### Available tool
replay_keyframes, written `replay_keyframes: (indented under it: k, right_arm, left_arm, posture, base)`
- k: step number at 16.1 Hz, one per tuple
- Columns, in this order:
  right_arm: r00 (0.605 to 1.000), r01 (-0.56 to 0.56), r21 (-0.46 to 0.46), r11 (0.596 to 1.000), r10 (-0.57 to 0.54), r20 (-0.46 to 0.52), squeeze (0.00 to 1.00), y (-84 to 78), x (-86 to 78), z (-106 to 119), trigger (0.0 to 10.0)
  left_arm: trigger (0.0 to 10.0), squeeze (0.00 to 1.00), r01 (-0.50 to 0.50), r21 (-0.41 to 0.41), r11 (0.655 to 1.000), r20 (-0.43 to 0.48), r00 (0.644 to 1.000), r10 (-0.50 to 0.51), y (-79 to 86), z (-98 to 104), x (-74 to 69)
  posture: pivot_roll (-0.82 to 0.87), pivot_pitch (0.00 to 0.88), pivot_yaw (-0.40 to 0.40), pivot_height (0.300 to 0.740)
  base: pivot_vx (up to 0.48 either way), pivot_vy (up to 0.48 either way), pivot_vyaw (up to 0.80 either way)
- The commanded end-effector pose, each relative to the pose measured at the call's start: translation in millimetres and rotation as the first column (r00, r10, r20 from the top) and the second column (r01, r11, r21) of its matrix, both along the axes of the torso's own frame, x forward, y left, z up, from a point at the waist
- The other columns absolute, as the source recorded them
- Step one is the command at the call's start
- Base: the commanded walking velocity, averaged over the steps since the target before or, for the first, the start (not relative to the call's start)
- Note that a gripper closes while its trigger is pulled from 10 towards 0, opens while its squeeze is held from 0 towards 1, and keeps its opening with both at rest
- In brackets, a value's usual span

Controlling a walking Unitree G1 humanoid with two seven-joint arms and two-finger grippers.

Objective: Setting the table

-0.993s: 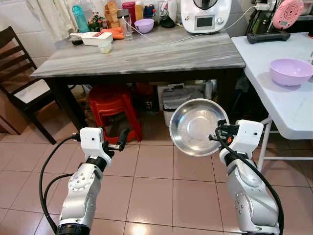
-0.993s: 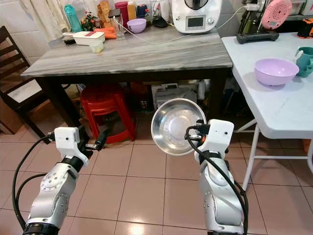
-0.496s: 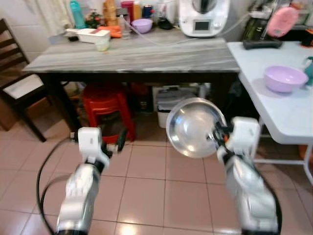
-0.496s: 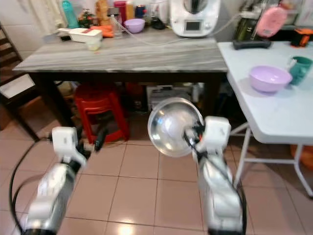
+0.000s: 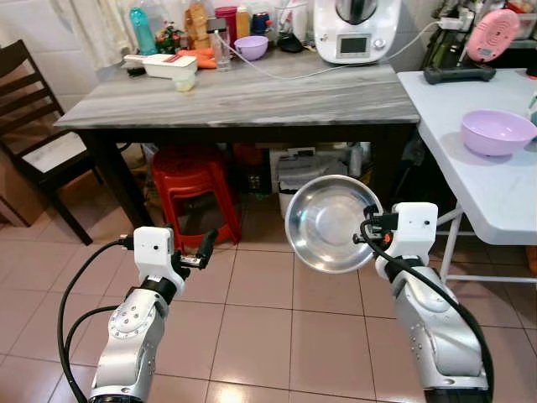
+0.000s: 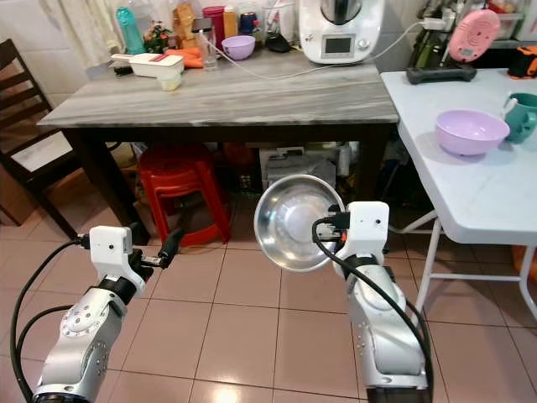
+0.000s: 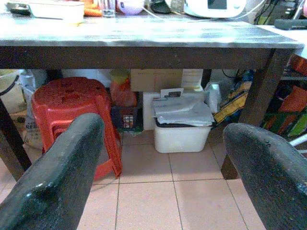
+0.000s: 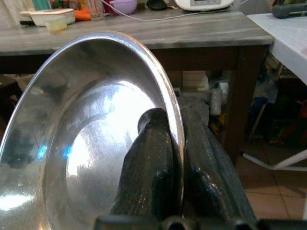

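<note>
Shiny round steel bowl point(image 5: 331, 223) is riding pinched in the right gripper point(image 8: 176, 158), nearing the grey wooden table point(image 5: 252, 92) (left gripper point(image 5: 204, 249) hanging open).

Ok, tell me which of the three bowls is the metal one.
The steel bowl, pinched by its rim in the right gripper over the floor. The other two bowls are purple: one on the white table, one on the grey table.

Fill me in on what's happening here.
The robot stands on the tiled floor facing a dark wooden table, carrying a steel bowl in its right gripper, the two fingers clamped on the bowl's rim. The left gripper is open and holds nothing. A purple bowl already sits on the white table to the right.
</note>
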State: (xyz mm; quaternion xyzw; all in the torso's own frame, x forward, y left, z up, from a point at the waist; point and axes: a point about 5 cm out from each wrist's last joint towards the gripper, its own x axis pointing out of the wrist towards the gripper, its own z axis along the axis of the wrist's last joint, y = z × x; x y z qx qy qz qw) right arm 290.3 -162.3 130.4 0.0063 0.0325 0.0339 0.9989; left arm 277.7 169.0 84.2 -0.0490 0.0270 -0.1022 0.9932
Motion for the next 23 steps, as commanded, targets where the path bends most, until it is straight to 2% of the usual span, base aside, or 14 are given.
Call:
replay_keyframes:
  k: [1, 4, 7, 9, 10, 13, 16, 17, 21, 23]
  right_arm:
    - [1.000, -0.005, -0.012, 1.000, 0.005, -0.009, 0.00, 3.1, 5.5, 5, 10.0]
    - [0.998, 0.030, -0.069, 0.997, -0.033, -0.046, 0.00, -1.1, 5.7, -4, 10.0]
    - [0.999, -0.016, -0.031, 0.999, 0.015, -0.050, 0.00, 17.8, 0.0, -12, 10.0]
    - [1.000, 0.001, 0.015, 1.000, -0.001, -0.017, 0.00, 25.3, -2.2, -9, 10.0]
    - [1.000, 0.010, 0.005, 1.000, -0.010, 0.009, 0.00, 26.3, -2.7, -6, 10.0]
    - [0.993, 0.116, 0.006, 0.993, -0.116, 0.018, 0.00, 13.8, -11.2, -9, 10.0]
    - [0.987, 0.159, -0.003, 0.987, -0.159, -0.026, 0.00, -2.7, -23.2, -15, 10.0]
    - [0.987, 0.156, -0.024, 0.987, -0.157, -0.034, 0.00, -7.8, -24.6, -16, 10.0]
    - [0.987, 0.143, -0.058, 0.988, -0.147, -0.058, 0.00, -14.3, -21.2, -13, 10.0]
    - [0.990, 0.133, -0.058, 0.989, -0.136, -0.039, 0.00, -12.7, -14.0, -11, 10.0]
  left_arm:
    - [10.0, 0.00, 0.005, 0.026, 1.000, -0.006, 1.000, -0.005, 5.4, 2, -2.7]
    - [10.0, 0.00, 0.016, 0.023, 1.000, -0.027, 1.000, -0.015, 1.6, -3, -8.5]
    - [10.0, 0.00, 0.001, 0.003, 1.000, -0.035, 0.999, 0.000, -2.8, -6, -12.7]
    - [10.0, 0.00, -0.036, -0.010, 0.999, -0.043, 0.998, 0.035, 0.9, -7, -16.4]
    - [10.0, 0.00, -0.044, -0.009, 0.999, -0.055, 0.998, 0.044, 3.3, -11, -19.6]
    - [10.0, 0.00, -0.059, 0.004, 0.998, -0.080, 0.995, 0.059, 8.4, -19, -31.3]
    - [10.0, 0.00, -0.066, -0.010, 0.998, -0.089, 0.994, 0.065, 2.8, -22, -35.0]
    - [10.0, 0.00, -0.077, -0.025, 0.997, -0.090, 0.993, 0.075, -1.2, -25, -35.6]
    - [10.0, 0.00, -0.103, -0.070, 0.992, -0.087, 0.992, 0.097, -13.7, -28, -34.1]
    - [10.0, 0.00, -0.093, -0.068, 0.993, -0.069, 0.994, 0.088, -15.1, -24, -25.9]
  posture:
    - [-0.05, 0.000, 0.119, 0.740]
    - [-0.02, 0.000, 0.106, 0.740]
    - [0.00, 0.000, 0.112, 0.740]
    - [0.02, 0.000, 0.105, 0.740]
    - [0.02, 0.000, 0.100, 0.740]
    - [0.02, 0.000, 0.085, 0.740]
    - [0.00, 0.000, 0.035, 0.740]
    - [-0.02, 0.000, -0.009, 0.740]
    - [-0.04, 0.000, -0.076, 0.740]
    - [-0.04, 0.000, -0.033, 0.740]
  base:
    - [0.000, 0.000, 0.00]
    - [0.000, 0.000, 0.00]
    - [0.000, 0.000, 0.00]
    - [0.000, 0.000, 0.00]
    - [0.000, 0.000, 0.00]
    - [0.000, 0.000, 0.00]
    - [0.000, 0.000, 0.00]
    - [0.000, 0.000, 0.00]
    - [0.000, 0.000, 0.00]
    - [0.000, 0.000, 0.00]
